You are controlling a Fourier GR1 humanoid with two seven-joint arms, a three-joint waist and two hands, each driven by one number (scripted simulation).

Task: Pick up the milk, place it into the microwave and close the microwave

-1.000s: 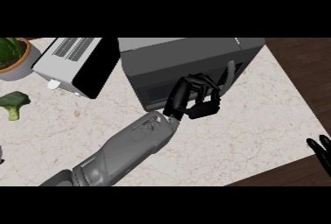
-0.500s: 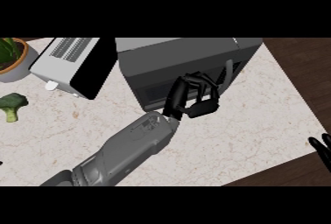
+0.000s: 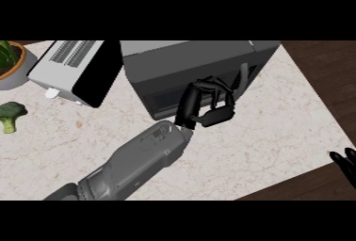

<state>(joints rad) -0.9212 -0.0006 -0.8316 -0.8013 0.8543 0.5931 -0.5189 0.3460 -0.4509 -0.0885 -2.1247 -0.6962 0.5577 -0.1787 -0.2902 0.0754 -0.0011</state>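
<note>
The dark grey microwave (image 3: 188,61) stands at the back middle of the counter, and its door (image 3: 163,96) looks shut against the body. My left hand (image 3: 207,102) lies against the door's front, beside the vertical handle (image 3: 241,80). Its fingers are loosely bent and hold nothing. No milk shows anywhere in the head view. My right hand (image 3: 343,163) rests open at the right edge, fingers up.
A silver toaster (image 3: 73,70) with a black side stands left of the microwave. A potted plant (image 3: 10,63) sits at the far left back. A broccoli floret (image 3: 10,114) lies near the left edge. The counter's edge (image 3: 313,176) runs along the right over dark wood floor.
My left hand has edged slightly closer against the microwave's front. The right hand has stayed where it was.
</note>
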